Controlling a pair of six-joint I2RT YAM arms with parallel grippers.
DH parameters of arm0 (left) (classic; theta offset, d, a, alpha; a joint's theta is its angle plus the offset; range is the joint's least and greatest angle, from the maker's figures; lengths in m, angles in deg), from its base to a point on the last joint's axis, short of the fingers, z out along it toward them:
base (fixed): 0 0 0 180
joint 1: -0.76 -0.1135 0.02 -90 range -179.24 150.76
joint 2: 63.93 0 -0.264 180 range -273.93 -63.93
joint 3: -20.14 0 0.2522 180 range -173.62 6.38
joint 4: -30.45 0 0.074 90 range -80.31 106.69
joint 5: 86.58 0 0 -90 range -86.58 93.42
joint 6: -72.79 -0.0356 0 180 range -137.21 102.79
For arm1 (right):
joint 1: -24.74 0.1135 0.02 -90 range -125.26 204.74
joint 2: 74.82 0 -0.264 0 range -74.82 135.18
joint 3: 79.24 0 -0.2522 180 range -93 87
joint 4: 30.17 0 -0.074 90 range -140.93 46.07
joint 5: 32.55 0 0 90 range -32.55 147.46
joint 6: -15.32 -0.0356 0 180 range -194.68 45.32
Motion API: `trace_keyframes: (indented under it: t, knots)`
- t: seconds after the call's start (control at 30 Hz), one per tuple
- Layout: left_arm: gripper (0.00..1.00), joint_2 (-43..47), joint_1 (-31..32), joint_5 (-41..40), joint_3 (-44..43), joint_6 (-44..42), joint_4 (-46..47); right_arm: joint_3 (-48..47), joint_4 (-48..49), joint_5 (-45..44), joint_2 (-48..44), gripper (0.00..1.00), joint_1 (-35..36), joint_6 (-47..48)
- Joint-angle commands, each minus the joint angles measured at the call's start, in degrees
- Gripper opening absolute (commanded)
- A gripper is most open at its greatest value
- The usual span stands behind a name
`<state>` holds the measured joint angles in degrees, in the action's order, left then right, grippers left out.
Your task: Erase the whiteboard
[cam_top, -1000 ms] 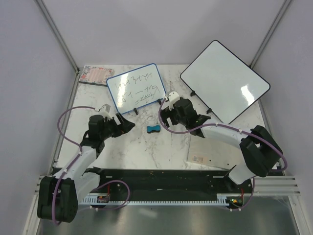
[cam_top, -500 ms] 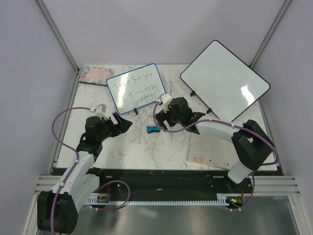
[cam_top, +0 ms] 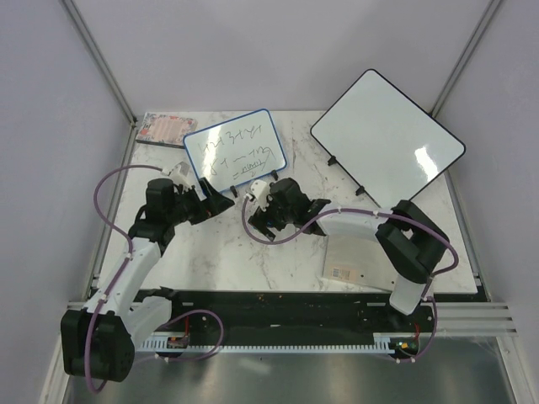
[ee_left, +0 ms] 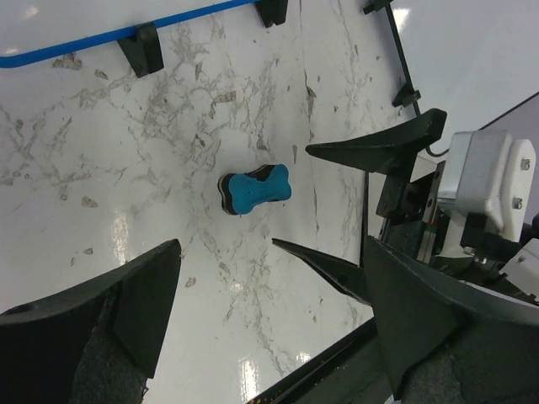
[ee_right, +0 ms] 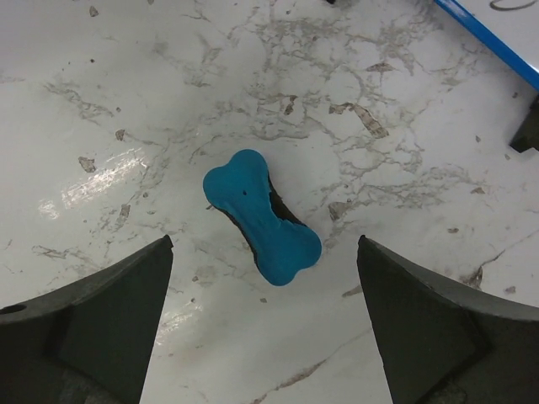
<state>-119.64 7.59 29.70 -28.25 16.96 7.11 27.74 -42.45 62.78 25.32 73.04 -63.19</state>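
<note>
The blue-framed whiteboard (cam_top: 234,151) stands at the back centre of the table with black scribbles on its face. Its blue edge shows in the left wrist view (ee_left: 84,42) and the right wrist view (ee_right: 488,34). A blue bone-shaped eraser (ee_right: 261,217) lies flat on the marble, also seen in the left wrist view (ee_left: 254,188). My right gripper (ee_right: 265,248) is open and hovers right over the eraser, one finger on each side. In the top view the right gripper (cam_top: 259,217) hides the eraser. My left gripper (cam_top: 217,202) is open and empty, just left of it (ee_left: 268,252).
A larger black-framed blank board (cam_top: 387,139) leans at the back right. A beige sheet with a barcode label (cam_top: 358,252) lies at the front right. A pink packet (cam_top: 164,128) sits at the back left corner. The two grippers are close together.
My right gripper has moved left until it is over the eraser. My left gripper has moved up, staying over about the same spot.
</note>
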Motion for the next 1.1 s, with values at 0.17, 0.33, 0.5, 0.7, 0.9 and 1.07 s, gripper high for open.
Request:
trace_keyframes:
  t: [0.17,0.33,0.5,0.7,0.9,1.07]
  knots:
    - [0.95,0.86,-0.15,3.60,-1.84,-2.44,-3.34,-6.64,-3.23,-1.71,5.06,0.96,1.54,5.21]
    - [0.95,0.33,-0.15,4.30,-2.28,-2.71,-3.42,-8.93,-4.02,-3.74,8.14,0.91,1.54,6.00]
    - [0.94,0.24,-0.15,3.95,-2.28,-2.62,-3.51,-11.75,-6.39,-3.65,11.04,0.81,1.54,6.44]
    - [0.94,0.77,-0.15,3.42,-2.37,-2.62,-3.60,-12.98,-7.10,-4.44,12.01,0.73,1.54,6.44]
    - [0.94,0.33,-0.24,2.81,-3.33,-2.71,-4.21,-13.77,-7.71,-6.55,12.98,0.47,1.54,6.44]
    - [0.94,1.65,-0.68,-0.87,-4.74,-3.06,-5.09,-13.25,-7.63,-8.57,12.28,0.31,1.10,5.74]
